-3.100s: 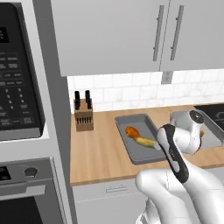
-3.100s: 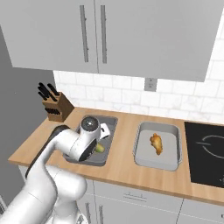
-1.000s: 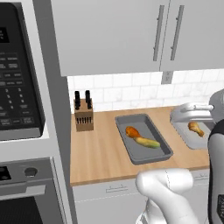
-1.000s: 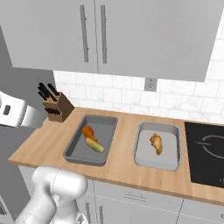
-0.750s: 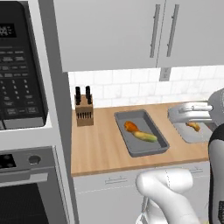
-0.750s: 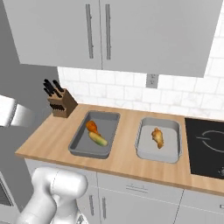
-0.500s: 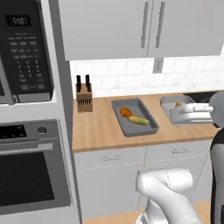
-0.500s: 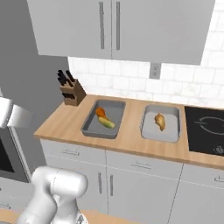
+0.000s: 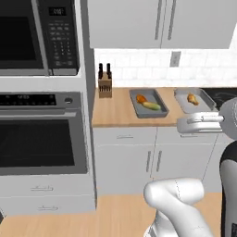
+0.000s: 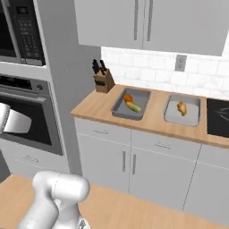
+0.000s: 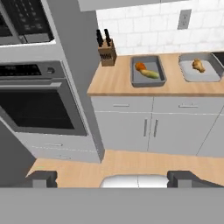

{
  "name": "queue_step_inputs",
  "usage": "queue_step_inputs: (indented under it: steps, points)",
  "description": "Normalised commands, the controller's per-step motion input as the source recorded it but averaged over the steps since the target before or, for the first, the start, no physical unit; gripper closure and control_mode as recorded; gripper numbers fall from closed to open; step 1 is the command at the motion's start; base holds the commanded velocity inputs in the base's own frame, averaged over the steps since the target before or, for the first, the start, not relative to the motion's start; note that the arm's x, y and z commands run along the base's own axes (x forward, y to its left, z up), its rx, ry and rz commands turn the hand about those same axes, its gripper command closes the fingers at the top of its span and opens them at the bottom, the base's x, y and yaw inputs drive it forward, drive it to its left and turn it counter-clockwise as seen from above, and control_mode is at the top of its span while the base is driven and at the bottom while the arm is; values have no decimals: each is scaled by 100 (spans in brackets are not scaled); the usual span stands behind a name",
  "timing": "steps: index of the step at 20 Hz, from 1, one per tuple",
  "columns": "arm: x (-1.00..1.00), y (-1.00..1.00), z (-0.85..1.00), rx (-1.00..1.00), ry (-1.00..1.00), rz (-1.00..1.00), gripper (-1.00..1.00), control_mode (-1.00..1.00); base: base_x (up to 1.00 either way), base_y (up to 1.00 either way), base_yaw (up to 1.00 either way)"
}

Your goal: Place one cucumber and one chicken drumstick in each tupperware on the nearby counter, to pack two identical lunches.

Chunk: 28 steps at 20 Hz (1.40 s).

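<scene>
1. Though far back from the light tan wooden countertop (image 11: pixel 127 81), looking across open floor at both shallow grey rectangular tupperware trays (image 11: pixel 148 71).
2. Left tray: one yellow-green cucumber (image 11: pixel 150 74) beside one orange-brown chicken drumstick (image 11: pixel 140 66), apparently a finished lunch.
3. Right tray (image 11: pixel 203 73): only a second drumstick (image 11: pixel 198 65), so likely waiting on its cucumber.
4. Two-finger gripper (image 11: pixel 111 179): dark tips spread wide apart, carrying nothing.
5. Bare wood between the trays and along the front edge; wooden knife block (image 11: pixel 106 51) well left.

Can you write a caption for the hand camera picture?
Two grey trays on the counter: one with drumstick and cucumber, the other with a drumstick.
</scene>
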Motion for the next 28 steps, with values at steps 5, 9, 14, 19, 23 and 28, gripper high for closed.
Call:
queue_step_inputs:
  steps: [5, 9, 14, 19, 23, 28]
  points:
    - [0, 0, 0, 0, 0, 0, -100, 100, -34, 1, 58]
    - [0, 0, 0, 0, 0, 0, -100, 100, -20, 0, 61]
    - [0, 0, 0, 0, 0, 0, -100, 100, -2, 28, 62]
    - [0, 0, 0, 0, 0, 0, -100, 100, -1, 40, 74]
    - [0, 0, 0, 0, 0, 0, -100, 100, 0, 15, 82]
    - [0, 0, 0, 0, 0, 0, -100, 100, 27, 9, 73]
